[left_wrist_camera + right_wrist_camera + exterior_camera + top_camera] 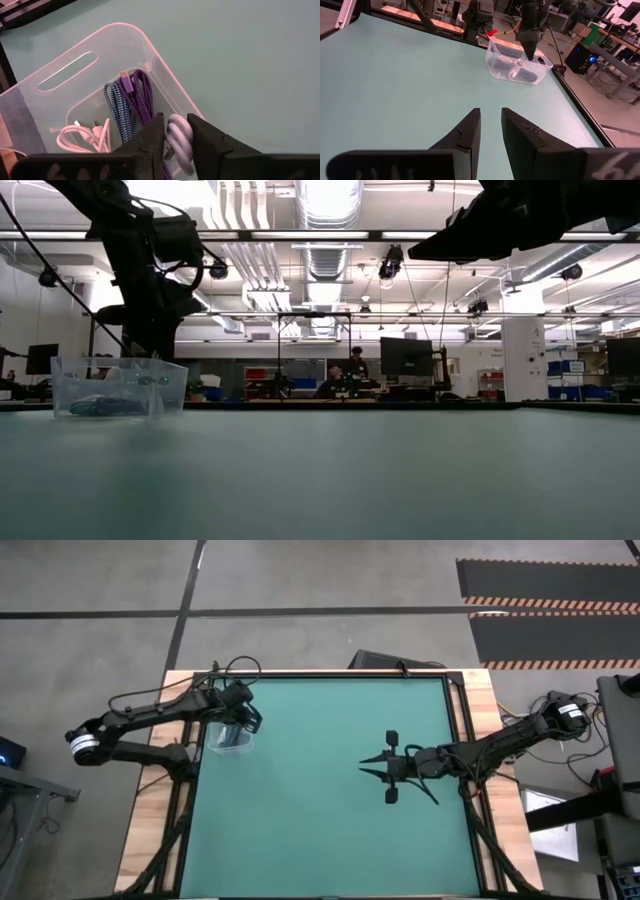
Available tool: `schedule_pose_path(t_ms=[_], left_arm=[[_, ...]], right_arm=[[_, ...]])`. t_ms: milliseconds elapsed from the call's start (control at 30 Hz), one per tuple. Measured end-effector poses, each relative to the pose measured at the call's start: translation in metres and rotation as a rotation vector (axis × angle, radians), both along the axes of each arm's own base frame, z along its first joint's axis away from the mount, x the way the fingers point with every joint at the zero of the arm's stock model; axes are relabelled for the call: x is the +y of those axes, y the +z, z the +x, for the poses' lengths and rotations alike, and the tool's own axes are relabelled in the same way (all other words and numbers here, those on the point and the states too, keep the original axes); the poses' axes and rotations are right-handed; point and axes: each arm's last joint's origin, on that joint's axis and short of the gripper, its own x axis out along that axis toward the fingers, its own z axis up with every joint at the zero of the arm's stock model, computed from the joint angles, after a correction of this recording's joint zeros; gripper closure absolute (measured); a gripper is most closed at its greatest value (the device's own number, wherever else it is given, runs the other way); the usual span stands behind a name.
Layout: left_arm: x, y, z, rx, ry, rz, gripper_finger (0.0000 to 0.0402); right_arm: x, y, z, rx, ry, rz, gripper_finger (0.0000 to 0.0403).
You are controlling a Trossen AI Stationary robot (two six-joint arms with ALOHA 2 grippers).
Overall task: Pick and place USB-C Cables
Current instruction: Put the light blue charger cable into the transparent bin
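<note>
A clear plastic bin stands at the table's left, toward the far edge. In it lie a white cable, a blue-and-white braided cable and a dark purple braided cable. My left gripper reaches down into the bin, shut on a pale silvery cable. My right gripper hovers above the table's middle right, pointing toward the bin. It is open by a narrow gap, with nothing between its fingers. My left gripper pinches the pale silvery cable's coiled bundle between its two fingers. The fingers come from above, slanting down into the bin. The bundle's lower loops reach down among the other cables; whether they rest on the bin's floor is hidden by the fingers.
The green mat lies bare between the bin and my right gripper and toward the near edge. A black frame runs along the far edge, and wooden strips border the sides. Beyond the table, people sit at desks.
</note>
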Motion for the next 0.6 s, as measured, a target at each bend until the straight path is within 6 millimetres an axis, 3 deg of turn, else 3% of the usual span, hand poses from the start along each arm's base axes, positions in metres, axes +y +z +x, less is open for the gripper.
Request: schedule_pose_path(t_ms=[367,600], left_arm=[[0.0,0.0,0.0,0.001,-0.001,0.0,0.0242],[0.0001,0.0001,0.0,0.002,-0.002,0.002,0.0212]], right_arm=[[-0.0001,0.0,0.0,0.0,0.0,0.0,0.0335],[-0.0001,-0.0001,0.0,0.0,0.0,0.0,0.0335]])
